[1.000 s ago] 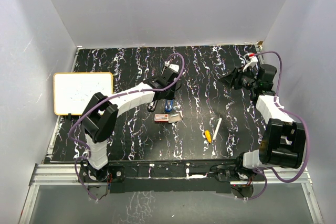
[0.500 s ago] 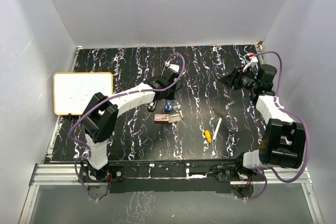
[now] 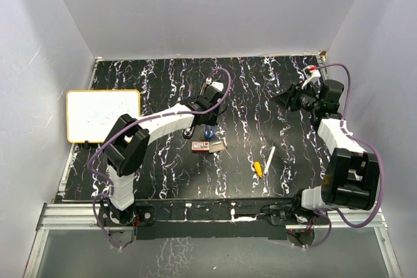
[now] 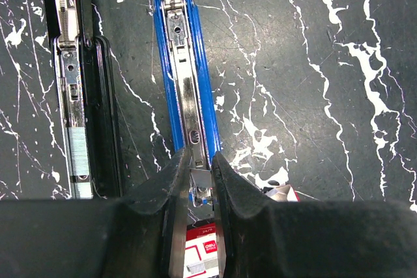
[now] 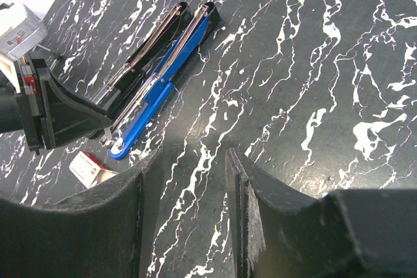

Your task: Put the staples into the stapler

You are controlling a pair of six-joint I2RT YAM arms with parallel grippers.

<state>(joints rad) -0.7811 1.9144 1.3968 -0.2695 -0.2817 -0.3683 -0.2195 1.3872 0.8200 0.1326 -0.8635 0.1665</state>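
Note:
The blue stapler lies opened flat on the black marbled table, with its metal staple channel facing up. My left gripper is shut on the metal piece at the stapler's near end. In the top view this gripper is at mid table, over the stapler. The staples, a small red-and-white box, lie just below the fingers and also show in the top view. My right gripper hovers open and empty at the far right. From there it looks towards the stapler and the staples.
A black stapler lies open, parallel to the blue one on its left. A white pen and a small yellow item lie right of centre. A whiteboard sits at the left table edge. Grey walls enclose the table.
The left arm has shifted very slightly while keeping its grip. The right arm and the objects on the table have not moved.

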